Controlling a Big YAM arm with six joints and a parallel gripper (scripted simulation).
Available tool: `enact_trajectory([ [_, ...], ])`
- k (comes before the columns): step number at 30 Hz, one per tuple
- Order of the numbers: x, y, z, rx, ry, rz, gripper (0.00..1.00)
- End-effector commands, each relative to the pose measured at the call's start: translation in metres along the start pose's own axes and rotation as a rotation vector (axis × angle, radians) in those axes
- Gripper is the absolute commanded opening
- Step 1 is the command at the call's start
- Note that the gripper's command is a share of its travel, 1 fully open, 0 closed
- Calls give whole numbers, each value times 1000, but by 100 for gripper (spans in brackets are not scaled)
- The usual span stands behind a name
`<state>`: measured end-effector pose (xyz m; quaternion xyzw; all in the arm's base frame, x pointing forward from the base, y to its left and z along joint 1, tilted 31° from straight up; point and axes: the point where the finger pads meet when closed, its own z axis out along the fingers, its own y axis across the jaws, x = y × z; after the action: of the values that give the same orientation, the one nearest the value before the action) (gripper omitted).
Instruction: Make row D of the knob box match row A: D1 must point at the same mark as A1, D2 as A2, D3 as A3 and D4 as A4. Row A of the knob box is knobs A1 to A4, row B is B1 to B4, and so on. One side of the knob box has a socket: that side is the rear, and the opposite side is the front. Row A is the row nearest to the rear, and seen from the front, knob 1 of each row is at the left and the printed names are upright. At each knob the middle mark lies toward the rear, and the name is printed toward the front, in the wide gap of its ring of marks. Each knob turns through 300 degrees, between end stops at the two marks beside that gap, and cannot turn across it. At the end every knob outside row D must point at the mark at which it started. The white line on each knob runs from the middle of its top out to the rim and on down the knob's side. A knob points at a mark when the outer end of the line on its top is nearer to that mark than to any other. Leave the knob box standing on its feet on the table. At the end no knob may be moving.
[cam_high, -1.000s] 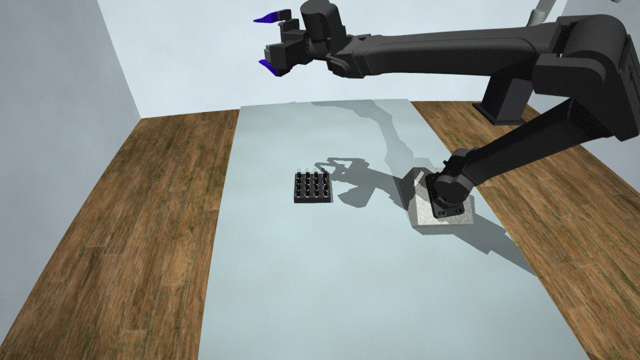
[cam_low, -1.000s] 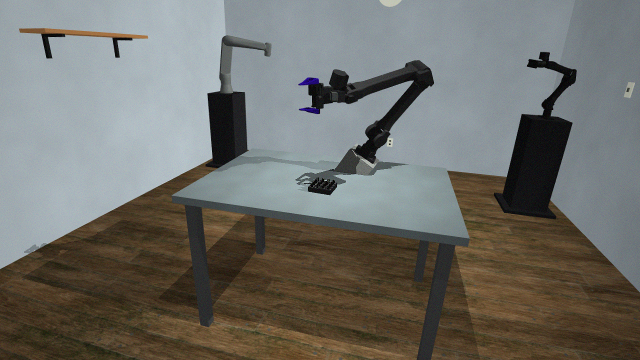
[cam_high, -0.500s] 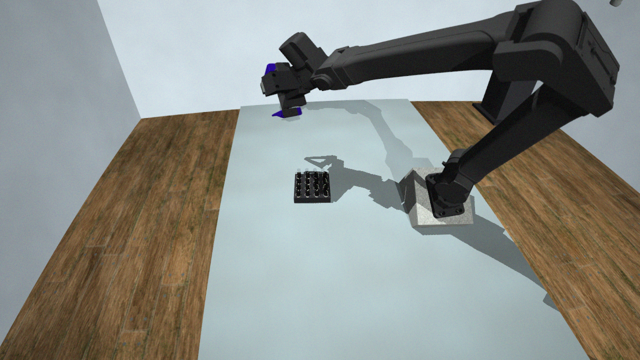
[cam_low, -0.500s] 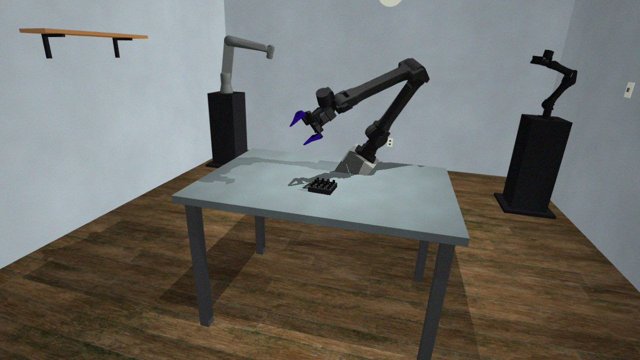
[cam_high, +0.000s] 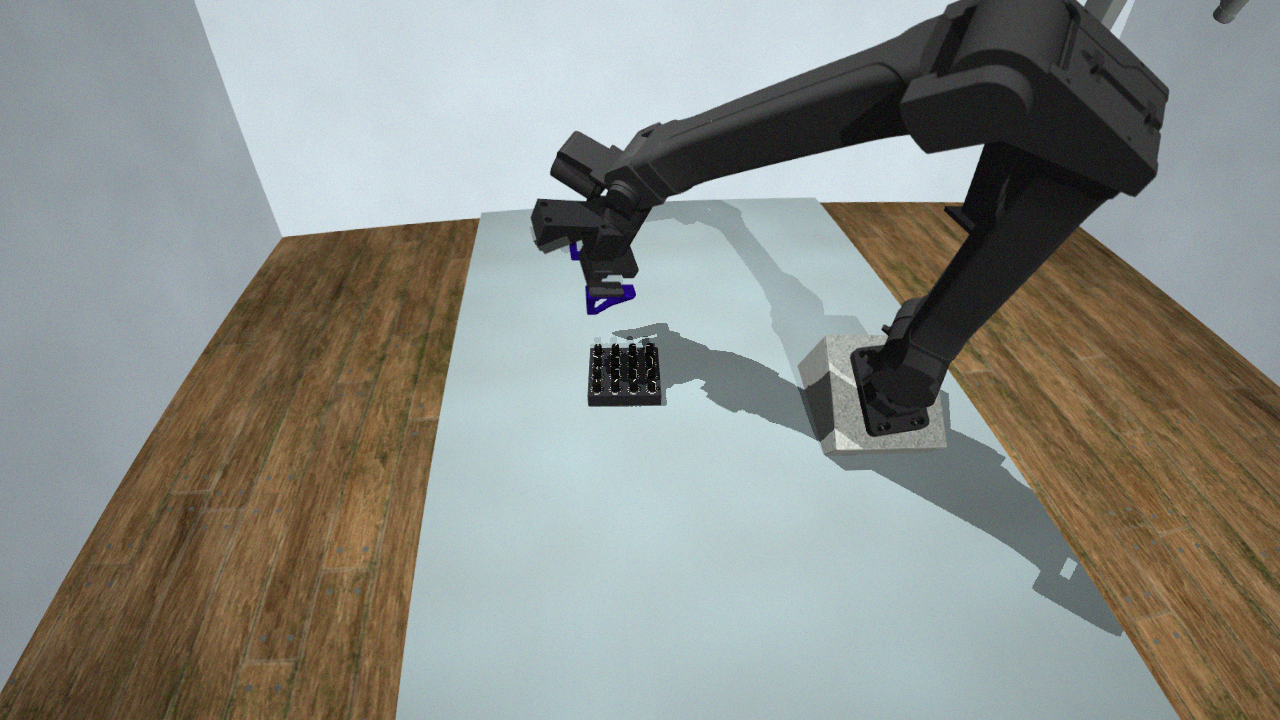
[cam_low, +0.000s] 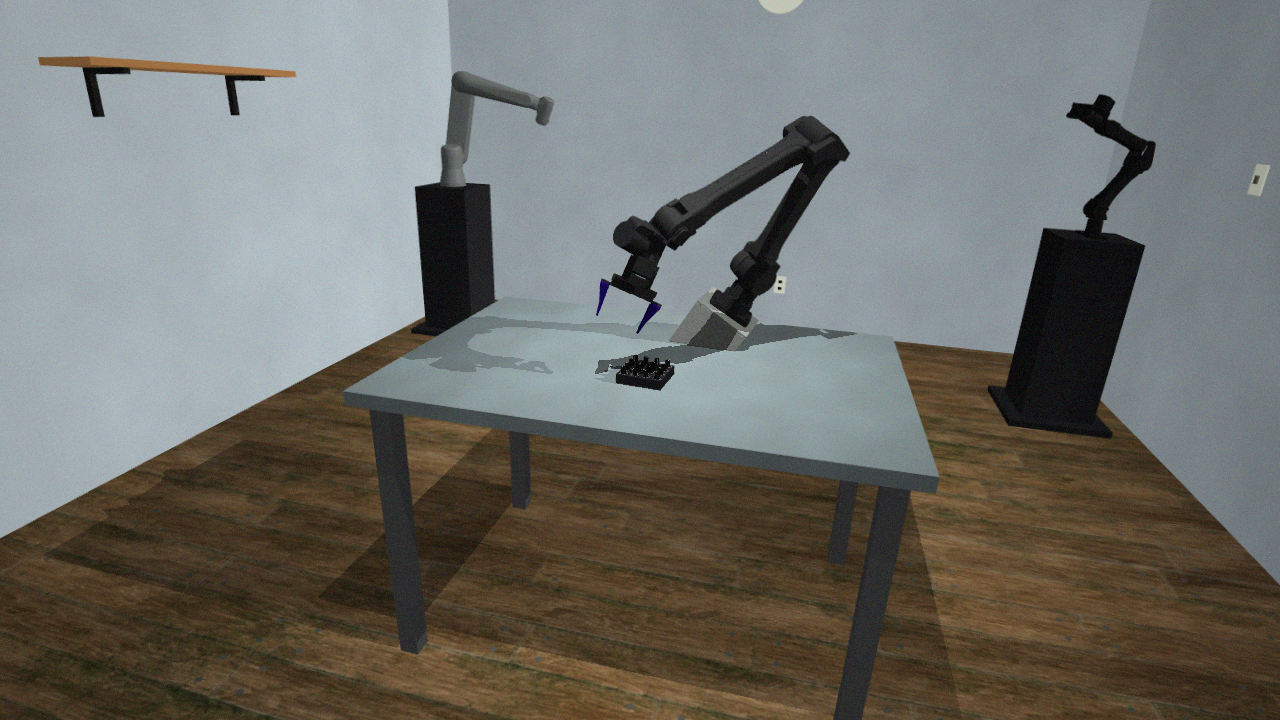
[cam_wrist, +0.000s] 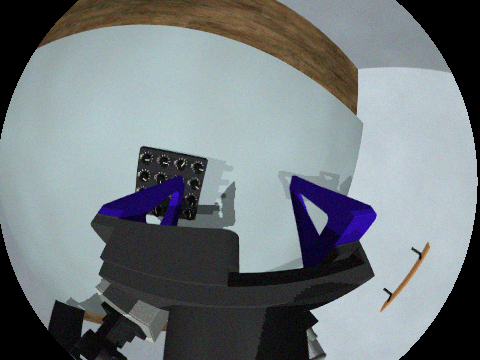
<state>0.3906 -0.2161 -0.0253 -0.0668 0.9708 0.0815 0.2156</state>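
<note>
Plainly, knob box: the dark knob box sits on the pale table, knobs facing up.
Knobs: four by four, the dark knobs carry white lines; the printed names are too small to read, so rows A and D cannot be told apart.
Gripper: the gripper hangs above the tabletop, apart from the box.
Fingers: the blue fingers stand wide apart with nothing between them; in the wrist view one covers part of the box.
Shadow: a dark arm shadow falls across the table, reaching the box's surroundings.
Arm: the black arm bends high, then slopes down toward the gripper.
Mount: a speckled grey block bears it, well apart from the box.
Background: in the exterior view, a grey arm and another black arm stand on dark pedestals beyond the table.
Wall: an orange shelf is mounted there.
</note>
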Motion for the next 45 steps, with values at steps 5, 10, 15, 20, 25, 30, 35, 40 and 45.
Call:
enact_trajectory([
  [5,19,41,23,-197,167,205,100],
  [10,37,65,26,-276,254,284,100],
  [15,49,82,27,-331,321,343,100],
  [20,49,78,27,-324,313,350,100],
  [25,51,79,27,-326,315,350,100],
  [30,51,79,27,-327,314,343,100],
  [35,51,79,27,-327,314,343,100],
  [40,51,79,27,-327,314,343,100],
  [45,51,79,27,-327,314,343,100],
])
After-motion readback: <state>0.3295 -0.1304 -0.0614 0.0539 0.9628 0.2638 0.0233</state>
